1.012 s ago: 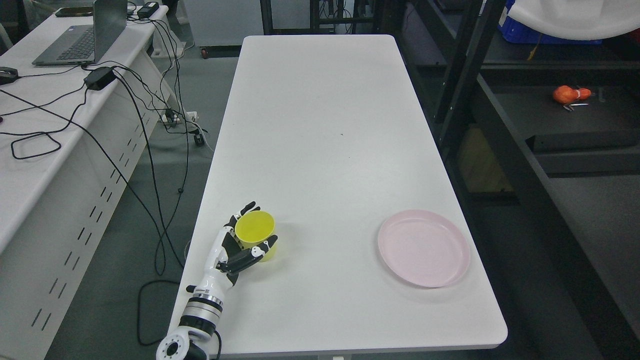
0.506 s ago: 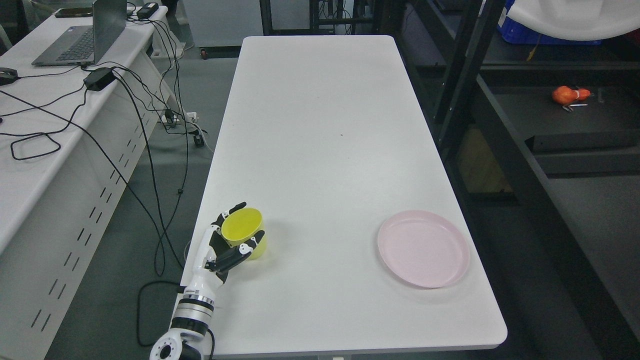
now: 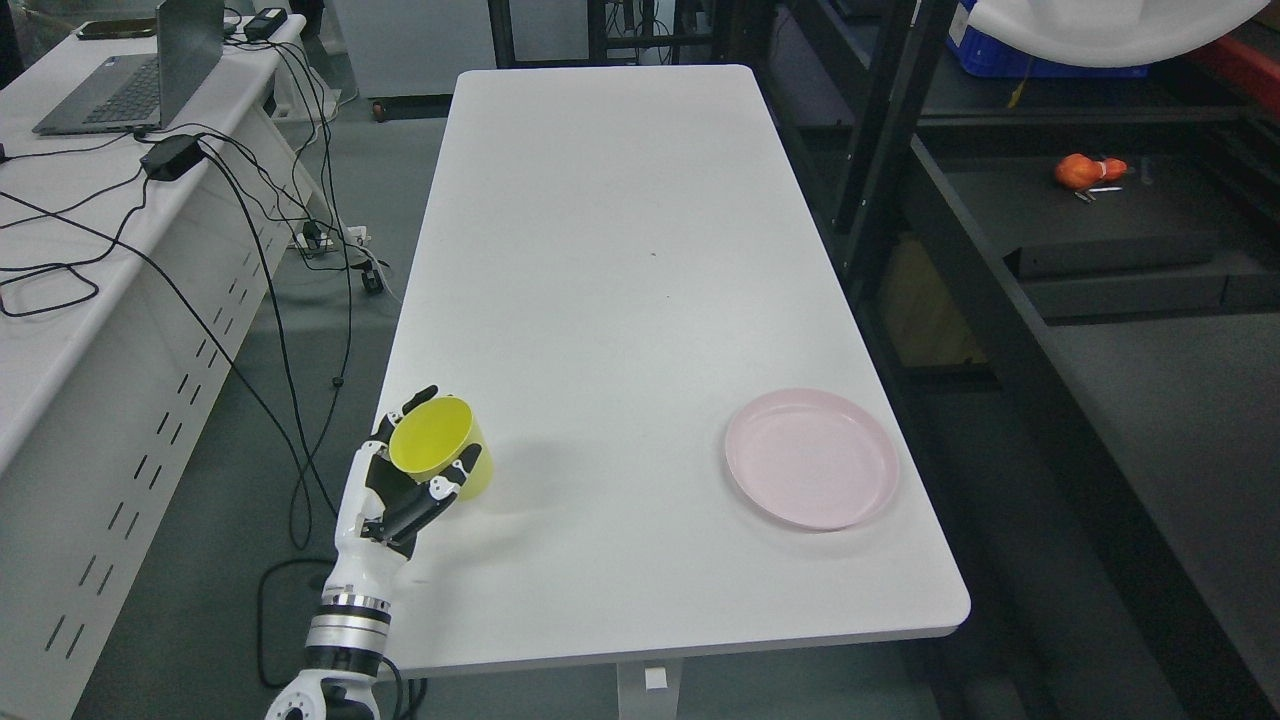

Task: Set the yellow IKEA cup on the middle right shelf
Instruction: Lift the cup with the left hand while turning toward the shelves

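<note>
The left hand (image 3: 405, 490) is clamped around the yellow IKEA cup (image 3: 440, 462), fingers wrapped behind it and thumb across its front, at the near left edge of the white counter (image 3: 620, 250). The cup tilts, its mouth turned toward the camera. A pink plate (image 3: 811, 458) lies well apart on the counter's near right side. To the left stands a white desk (image 3: 60, 330) with a laptop (image 3: 140, 70) and trailing black cables (image 3: 250, 230); to the right is black shelving (image 3: 900, 150) with an orange object (image 3: 1085, 170) on one level. Since a second ago, the hand has carried the cup leftward toward the counter's edge and tipped it more, and the whole view has shifted slightly.
</note>
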